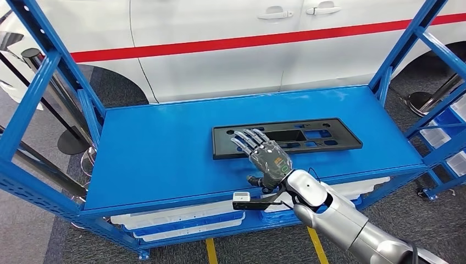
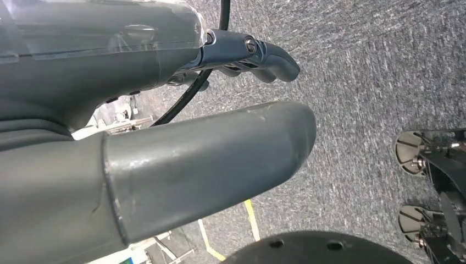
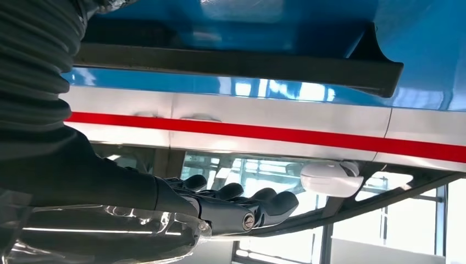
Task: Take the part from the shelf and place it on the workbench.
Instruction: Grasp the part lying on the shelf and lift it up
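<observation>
A flat black plastic part (image 1: 321,135) with several rectangular cut-outs lies on the blue top shelf (image 1: 159,154), right of centre. My right hand (image 1: 264,154) reaches in over the shelf's front edge, fingers straight and apart, their tips above the part's near left corner and holding nothing. The right wrist view has the part (image 3: 236,63) on the blue surface, with the fingers (image 3: 242,203) stretched out and apart from it. Over grey carpet, my left hand (image 2: 165,165) hangs with nothing in it.
A white car (image 1: 220,49) with a red stripe stands close behind the shelf. Blue uprights (image 1: 33,93) frame the shelf on both sides. White bins (image 1: 181,223) sit on the level below, more bins (image 1: 448,137) at the right. A stanchion base (image 1: 74,143) stands at the left.
</observation>
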Action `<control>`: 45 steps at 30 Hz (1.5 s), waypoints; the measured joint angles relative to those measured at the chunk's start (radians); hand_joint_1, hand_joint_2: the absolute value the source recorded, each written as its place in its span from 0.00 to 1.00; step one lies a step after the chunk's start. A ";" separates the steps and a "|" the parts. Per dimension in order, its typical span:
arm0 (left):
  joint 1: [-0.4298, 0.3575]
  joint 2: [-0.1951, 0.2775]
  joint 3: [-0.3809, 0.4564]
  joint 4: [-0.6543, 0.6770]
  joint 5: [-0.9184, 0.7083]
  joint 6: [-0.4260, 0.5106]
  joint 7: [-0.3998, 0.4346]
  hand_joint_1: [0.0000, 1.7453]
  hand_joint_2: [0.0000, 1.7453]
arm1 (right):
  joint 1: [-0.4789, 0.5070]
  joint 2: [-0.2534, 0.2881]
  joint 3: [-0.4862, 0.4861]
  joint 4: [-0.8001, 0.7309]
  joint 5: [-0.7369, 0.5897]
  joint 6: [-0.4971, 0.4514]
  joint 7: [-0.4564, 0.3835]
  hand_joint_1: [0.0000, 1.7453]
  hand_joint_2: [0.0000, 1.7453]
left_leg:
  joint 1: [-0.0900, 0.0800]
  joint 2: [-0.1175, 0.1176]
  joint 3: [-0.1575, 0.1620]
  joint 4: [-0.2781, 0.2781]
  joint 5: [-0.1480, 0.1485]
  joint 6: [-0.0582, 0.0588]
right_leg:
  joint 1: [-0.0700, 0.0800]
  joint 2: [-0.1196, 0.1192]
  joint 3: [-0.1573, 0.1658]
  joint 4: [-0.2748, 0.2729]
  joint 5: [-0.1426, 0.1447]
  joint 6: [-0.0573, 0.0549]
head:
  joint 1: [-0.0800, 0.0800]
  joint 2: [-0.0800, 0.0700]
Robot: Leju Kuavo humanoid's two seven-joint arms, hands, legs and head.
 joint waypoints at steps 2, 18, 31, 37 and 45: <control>-0.002 0.000 0.000 0.000 0.000 -0.002 0.000 0.00 0.00 | -0.009 0.008 0.004 0.007 -0.001 0.008 0.001 0.00 1.00 | 0.000 0.000 0.000 0.000 0.000 0.000 | 0.000 0.000 0.000 0.000 0.000 0.001 | 0.000 0.000; -0.032 -0.001 0.000 0.000 -0.020 -0.010 0.025 0.00 0.00 | -0.131 0.125 0.024 0.311 0.109 -0.030 0.086 0.00 1.00 | 0.002 0.000 0.002 0.000 0.002 -0.001 | 0.002 0.000 -0.001 0.003 0.000 0.000 | 0.000 0.000; -0.037 -0.004 0.000 0.000 -0.019 -0.010 0.027 0.00 0.00 | -0.168 0.156 0.020 0.400 0.115 -0.036 0.095 0.00 1.00 | 0.002 0.001 0.003 0.000 0.002 -0.001 | 0.002 0.001 0.000 0.003 0.000 0.001 | 0.000 0.000; -0.038 -0.004 0.000 0.000 -0.018 -0.011 0.030 0.00 0.00 | -0.178 0.162 0.015 0.431 0.138 -0.022 0.112 0.00 1.00 | 0.002 0.001 0.004 0.000 0.002 -0.001 | 0.002 0.001 0.001 0.003 0.000 0.001 | 0.000 0.000; -0.039 -0.006 0.000 0.000 -0.011 -0.014 0.043 0.00 0.00 | -0.195 0.167 -0.014 0.502 0.187 0.011 0.187 1.00 1.00 | 0.002 0.001 0.009 -0.001 0.001 -0.001 | 0.002 0.001 0.005 0.002 -0.001 0.000 | 0.000 0.000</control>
